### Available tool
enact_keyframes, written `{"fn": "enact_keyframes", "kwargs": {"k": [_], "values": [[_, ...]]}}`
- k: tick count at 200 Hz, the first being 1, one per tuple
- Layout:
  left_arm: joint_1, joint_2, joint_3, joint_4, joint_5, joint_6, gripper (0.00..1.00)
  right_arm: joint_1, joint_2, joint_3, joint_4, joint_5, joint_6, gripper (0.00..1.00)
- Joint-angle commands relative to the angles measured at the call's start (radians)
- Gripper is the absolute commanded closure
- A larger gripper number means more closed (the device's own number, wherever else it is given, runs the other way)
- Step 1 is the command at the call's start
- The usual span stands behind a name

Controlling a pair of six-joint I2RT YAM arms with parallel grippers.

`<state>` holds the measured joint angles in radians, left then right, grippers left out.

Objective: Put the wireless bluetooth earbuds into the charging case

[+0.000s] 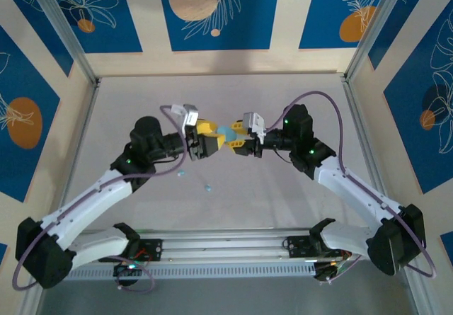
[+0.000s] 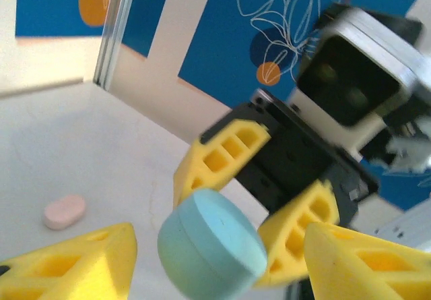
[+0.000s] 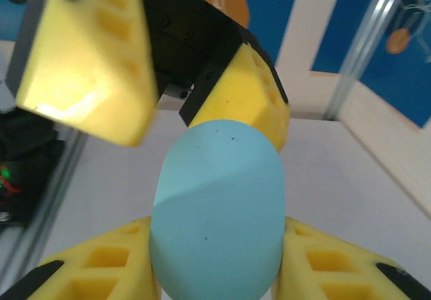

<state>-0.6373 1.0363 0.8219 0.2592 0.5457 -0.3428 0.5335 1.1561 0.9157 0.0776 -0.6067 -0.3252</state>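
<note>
- right gripper (image 1: 233,138) pinching pale blue oval plastic case (image 1: 225,134) in mid-air over white table (image 1: 283,209)
- left gripper (image 1: 214,138) sitting spread, not touching case
- 2 tiny pale blue earbuds (image 1: 208,187) lying on table nr left arm

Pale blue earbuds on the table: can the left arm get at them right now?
Probably yes. The left end effector stands open and empty, since the blue case sits in the right end effector. The earbuds lie on bare table well below it, with nothing between.
</note>
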Motion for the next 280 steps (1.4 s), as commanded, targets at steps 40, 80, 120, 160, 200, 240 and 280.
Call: {"fn": "enact_keyframes", "kwargs": {"k": [40,80,120,160,200,240,280], "values": [[-0.002,-0.092,-0.046,-0.01,0.088,0.42,0.32,-0.004,0.039,0.113,-0.195,-0.275,0.012,0.62],[-0.003,-0.05,-0.033,0.026,0.145,0.391,0.38,-0.002,0.051,0.133,-0.22,-0.297,0.006,0.62],[-0.005,-0.033,-0.017,0.025,0.169,0.372,0.45,-0.001,0.059,0.146,-0.236,-0.292,-0.001,0.62],[-0.004,-0.026,-0.008,0.004,0.177,0.369,0.48,0.003,0.064,0.15,-0.234,-0.286,0.003,0.62],[-0.008,-0.01,-0.003,0.017,0.192,0.349,0.48,0.014,0.07,0.155,-0.237,-0.253,-0.003,0.62],[-0.008,-0.007,-0.003,0.005,0.194,0.355,0.48,0.016,0.071,0.153,-0.223,-0.255,0.004,0.62],[-0.007,-0.014,0.006,-0.061,0.188,0.401,0.51,0.013,0.072,0.152,-0.223,-0.262,0.006,0.62]]}}
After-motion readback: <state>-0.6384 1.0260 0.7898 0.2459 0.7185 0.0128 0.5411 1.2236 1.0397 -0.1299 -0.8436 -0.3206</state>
